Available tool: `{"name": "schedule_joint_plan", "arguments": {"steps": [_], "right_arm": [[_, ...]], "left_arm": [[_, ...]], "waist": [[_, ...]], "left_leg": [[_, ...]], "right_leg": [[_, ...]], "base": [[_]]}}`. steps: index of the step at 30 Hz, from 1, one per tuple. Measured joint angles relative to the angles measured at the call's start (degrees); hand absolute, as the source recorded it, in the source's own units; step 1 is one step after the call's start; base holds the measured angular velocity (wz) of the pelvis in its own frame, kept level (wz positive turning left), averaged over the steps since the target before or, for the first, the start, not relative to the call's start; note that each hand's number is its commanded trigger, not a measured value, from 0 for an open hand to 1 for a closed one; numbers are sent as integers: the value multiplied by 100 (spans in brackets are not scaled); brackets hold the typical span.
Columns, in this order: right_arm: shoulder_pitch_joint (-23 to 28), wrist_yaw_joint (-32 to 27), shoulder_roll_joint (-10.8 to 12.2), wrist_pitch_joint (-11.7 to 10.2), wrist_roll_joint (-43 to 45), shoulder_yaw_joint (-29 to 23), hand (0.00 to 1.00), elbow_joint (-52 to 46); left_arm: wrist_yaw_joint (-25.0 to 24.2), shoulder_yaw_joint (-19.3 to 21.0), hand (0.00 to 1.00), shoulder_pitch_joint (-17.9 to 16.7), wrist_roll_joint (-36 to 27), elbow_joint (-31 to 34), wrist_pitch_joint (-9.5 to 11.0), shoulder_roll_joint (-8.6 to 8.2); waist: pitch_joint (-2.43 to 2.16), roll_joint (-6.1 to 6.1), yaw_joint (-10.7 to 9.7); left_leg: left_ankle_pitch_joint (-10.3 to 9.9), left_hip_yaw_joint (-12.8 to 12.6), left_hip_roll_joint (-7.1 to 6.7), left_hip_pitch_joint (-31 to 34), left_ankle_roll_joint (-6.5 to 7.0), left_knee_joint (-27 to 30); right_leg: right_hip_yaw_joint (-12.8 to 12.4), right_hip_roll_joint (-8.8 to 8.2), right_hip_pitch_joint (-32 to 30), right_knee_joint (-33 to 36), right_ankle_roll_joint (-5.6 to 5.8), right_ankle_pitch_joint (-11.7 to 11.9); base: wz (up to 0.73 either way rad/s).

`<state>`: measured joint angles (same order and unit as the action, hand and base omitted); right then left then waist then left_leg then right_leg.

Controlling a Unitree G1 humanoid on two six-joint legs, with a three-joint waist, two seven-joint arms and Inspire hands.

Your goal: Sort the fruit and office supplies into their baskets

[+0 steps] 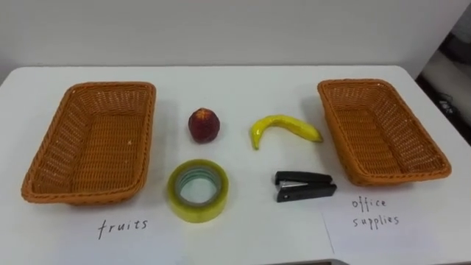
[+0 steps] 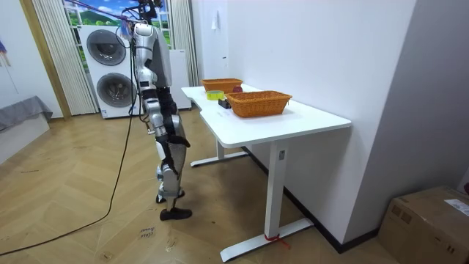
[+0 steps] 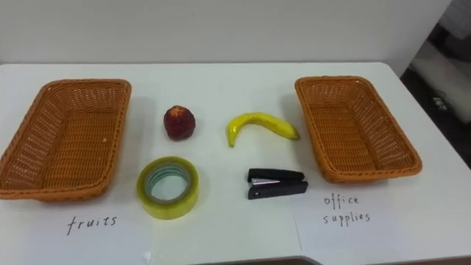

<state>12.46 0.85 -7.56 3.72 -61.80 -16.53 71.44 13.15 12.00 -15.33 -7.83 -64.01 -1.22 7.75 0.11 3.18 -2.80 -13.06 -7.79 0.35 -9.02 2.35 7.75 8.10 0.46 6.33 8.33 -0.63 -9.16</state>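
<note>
Two wicker baskets stand on a white table (image 1: 243, 88). The left basket (image 1: 96, 140) has a paper label "fruits" (image 1: 123, 226) in front of it and holds nothing. The right basket (image 1: 379, 129) is labelled "office supplies" (image 1: 375, 212) and also holds nothing. Between them lie a dark red peach (image 1: 204, 124), a yellow banana (image 1: 283, 125), a roll of yellowish tape (image 1: 197, 190) and a black stapler (image 1: 304, 185). In the room view I stand upright at the table's long side, my right hand (image 2: 149, 110) hanging by my hip.
The table (image 2: 293, 121) stands against a white wall, with wood floor around it. Behind me stand stacked washing machines (image 2: 110, 70). A cardboard box (image 2: 432, 216) sits at the room view's lower right.
</note>
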Motion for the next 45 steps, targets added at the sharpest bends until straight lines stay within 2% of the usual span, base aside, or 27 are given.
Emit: {"name": "schedule_joint_plan", "arguments": {"steps": [3,5,9,11,15,17,20,24,28,32,39,45], "right_arm": [[53,-330,-42,-14,-210,-391,0,-440],[40,-577,-154,-18,-319,-570,0,-805],[6,-1019,-312,-127,-339,-857,0,-1284],[-43,-1466,-351,-161,-322,-1144,0,-1655],[-57,-2104,-395,-376,-255,-1257,0,-2377],[-61,-2481,-395,-380,-15,-1358,0,-2861],[-11,-3003,-409,-535,472,-1399,0,-3758],[21,-3392,-491,-558,615,-1466,0,-4584],[14,-3895,-640,-624,841,-1644,0,-5213],[12,-4279,-711,-795,1088,-1750,0,-5727],[-26,-4560,-731,-812,2249,-1757,0,-6633],[-248,-4769,-819,-804,3242,-1782,0,-7445]], "left_arm": [[15,198,0,1,77,4,-1,65],[25,304,0,-39,182,21,-1,126],[40,361,0,-133,181,75,-2,139],[66,359,0,-178,178,114,-2,135],[157,356,0,-198,178,113,-3,120],[164,355,0,-204,181,140,-7,119],[164,355,0,-281,416,436,-11,114],[163,364,0,-298,558,701,-7,112],[163,366,0,-312,557,668,-7,113],[162,365,0,-360,557,663,-7,113],[118,363,0,-378,592,646,-10,86],[-29,350,0,-367,593,574,-15,109]], "waist": [[1,7,-48],[-2,24,-144],[-5,50,-194],[-16,81,-198],[-24,95,-237],[-22,91,-261],[-29,120,-311],[-27,128,-319],[-31,153,-318],[-26,176,-314],[-34,208,-306],[-10,246,-302]], "left_leg": [[-1,-40,1,-53,2,-25],[-3,-42,-7,-55,5,-30],[-7,-56,-13,-56,12,-16],[-6,-56,-15,-34,13,-7],[-5,-52,-15,24,13,3],[-5,-57,-16,50,13,2],[-5,-58,-15,66,12,0],[-4,-78,-17,77,12,0],[-4,-87,-17,104,13,-3],[-5,-89,-10,140,12,-6],[-4,-93,-16,146,13,-9],[-3,-93,-17,175,12,-5]], "right_leg": [[-15,-10,10,45,-1,-2],[-20,-19,9,55,2,-5],[-53,-21,-3,49,6,-16],[-69,-23,-51,79,5,-38],[-59,-24,-101,124,4,-38],[-63,-25,-144,157,1,-46],[-64,-22,-158,161,3,-54],[-94,-19,-166,171,3,-57],[-96,-21,-227,221,6,-64],[-103,-18,-264,237,2,-69],[-69,-26,-261,231,2,-69],[-63,-25,-316,223,4,-72]], "base": [[-7],[0],[-2],[0],[0],[0],[0],[-3],[0],[0],[0],[0]]}}
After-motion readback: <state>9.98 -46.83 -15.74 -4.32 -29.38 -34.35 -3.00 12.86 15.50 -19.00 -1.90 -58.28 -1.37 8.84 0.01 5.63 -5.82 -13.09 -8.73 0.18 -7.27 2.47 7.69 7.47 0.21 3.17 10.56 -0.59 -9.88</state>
